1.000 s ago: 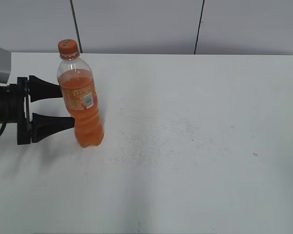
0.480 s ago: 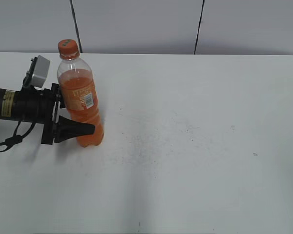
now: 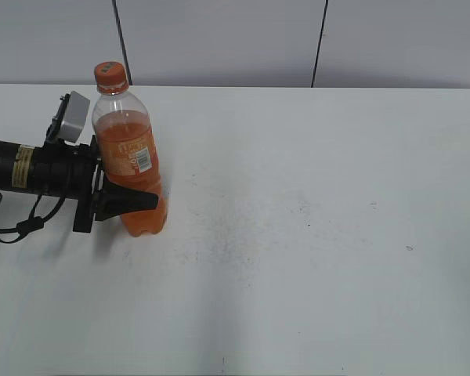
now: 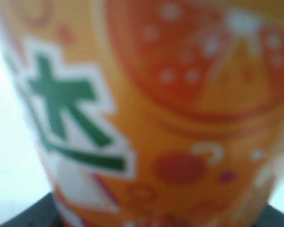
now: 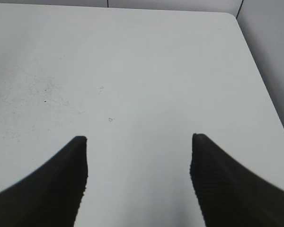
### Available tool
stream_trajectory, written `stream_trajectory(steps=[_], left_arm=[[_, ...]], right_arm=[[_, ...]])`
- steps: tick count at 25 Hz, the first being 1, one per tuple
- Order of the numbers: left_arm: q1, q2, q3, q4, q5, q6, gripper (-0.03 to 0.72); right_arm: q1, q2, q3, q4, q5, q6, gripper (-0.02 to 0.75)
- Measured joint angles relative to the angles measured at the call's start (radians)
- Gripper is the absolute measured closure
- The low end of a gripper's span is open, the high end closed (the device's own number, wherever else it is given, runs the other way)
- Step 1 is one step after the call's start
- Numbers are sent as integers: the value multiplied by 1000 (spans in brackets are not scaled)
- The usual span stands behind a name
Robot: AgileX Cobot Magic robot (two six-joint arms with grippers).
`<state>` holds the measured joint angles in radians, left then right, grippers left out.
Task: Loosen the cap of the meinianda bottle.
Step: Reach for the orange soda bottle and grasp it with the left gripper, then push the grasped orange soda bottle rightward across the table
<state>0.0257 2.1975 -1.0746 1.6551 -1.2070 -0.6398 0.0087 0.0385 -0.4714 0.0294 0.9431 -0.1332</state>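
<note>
The meinianda bottle (image 3: 131, 160) stands upright at the left of the white table (image 3: 321, 235), mostly full of orange drink. Its orange cap (image 3: 110, 74) is on the neck, untouched. My left gripper (image 3: 145, 190) reaches in from the left at label height, one black finger in front of the bottle and the other hidden behind it, and is shut on the bottle's body. In the left wrist view the blurred orange label (image 4: 180, 118) fills the frame. My right gripper (image 5: 138, 142) is open and empty over bare table; it is out of the exterior view.
A grey panelled wall (image 3: 219, 39) runs behind the table. The table's far right corner and edge (image 5: 236, 21) show in the right wrist view. Faint dark specks (image 3: 219, 235) mark the tabletop beside the bottle.
My left gripper slid right from beside the bottle to around it, and its fingers closed on the body. The bottle shifted very slightly.
</note>
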Motion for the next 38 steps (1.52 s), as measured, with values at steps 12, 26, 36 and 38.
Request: stream_trajectory(steps=[12,26,36,38], left_arm=[[-166,-17,-34,-29,48,-15,292],[-384,35,-176,-181,91,-19,292],[-383,89,-183,-211,136,-9,292],[-383,96,-186,-216,131,-7,292]], right_arm=[[0,0,0,0,0,0,227],[0,0,0,0,0,0,227],[0,0,0,0,0,0,227],[0,0,0,0,0,0,227]])
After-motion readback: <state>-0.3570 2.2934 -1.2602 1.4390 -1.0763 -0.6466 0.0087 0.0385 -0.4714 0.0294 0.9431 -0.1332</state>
